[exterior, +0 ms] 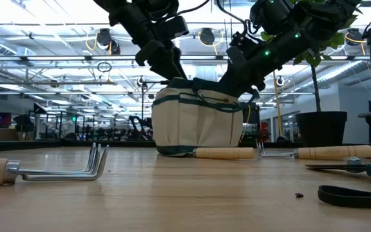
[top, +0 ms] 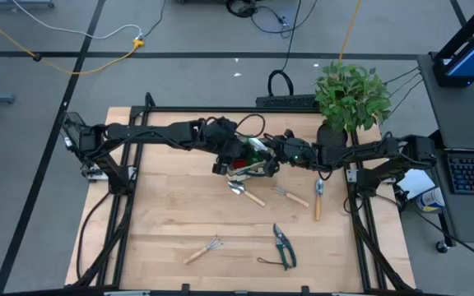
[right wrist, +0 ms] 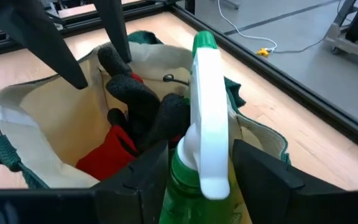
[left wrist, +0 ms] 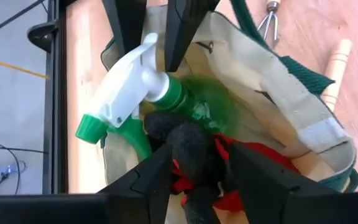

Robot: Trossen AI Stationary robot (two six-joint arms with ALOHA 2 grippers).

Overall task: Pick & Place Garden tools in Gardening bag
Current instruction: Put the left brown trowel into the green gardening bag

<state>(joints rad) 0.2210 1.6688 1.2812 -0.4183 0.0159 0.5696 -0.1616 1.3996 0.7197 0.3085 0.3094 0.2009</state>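
Note:
The tan gardening bag with green trim stands at the table's middle; it also shows in the low view. Both grippers reach into its mouth. My right gripper is part open around the green spray bottle with a white head. My left gripper is open, its fingers on either side of the red-black gloves, which lie in the bag; I cannot tell whether it touches them. A trowel, a fork, a narrow trowel, a rake and shears lie flat on the table. My right gripper has the spray bottle between its two part-open fingers at the green collar just under the white spray head. The fingers come slanting down from the table's right side. The bottle is tilted, its green body down inside the bag and its nozzle over the bag's rim.
A potted green plant stands at the table's far right corner. The loose tools lie between the bag and the table's near edge. The wooden table is bare at the left. The shears lie nearest the low camera.

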